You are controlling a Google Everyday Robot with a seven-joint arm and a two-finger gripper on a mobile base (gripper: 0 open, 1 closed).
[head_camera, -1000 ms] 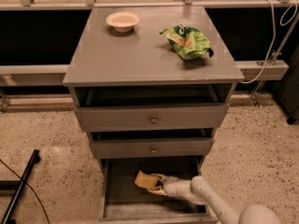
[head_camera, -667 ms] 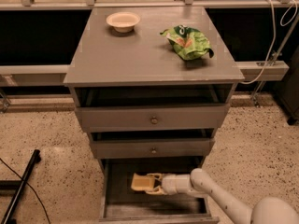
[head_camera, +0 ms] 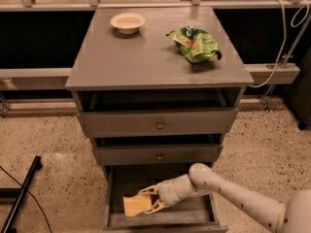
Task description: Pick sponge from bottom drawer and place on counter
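The yellow sponge [head_camera: 134,205] is over the open bottom drawer [head_camera: 160,219], at its left front. My gripper [head_camera: 149,202] reaches over the drawer from the right, and its pale fingers are closed around the sponge's right end. The sponge is held up, well clear of the drawer floor. The grey counter [head_camera: 150,57] tops the cabinet above. The two knobbed drawers above are pulled out slightly.
A small cream bowl [head_camera: 127,22] stands at the counter's back left. A crumpled green chip bag [head_camera: 194,43] lies at the back right. A black pole [head_camera: 19,198] and cable lie on the speckled floor to the left. My arm [head_camera: 243,198] crosses the drawer's right side.
My gripper has moved left and toward the drawer's front with the sponge in it. The arm's elbow has swung further over the drawer.
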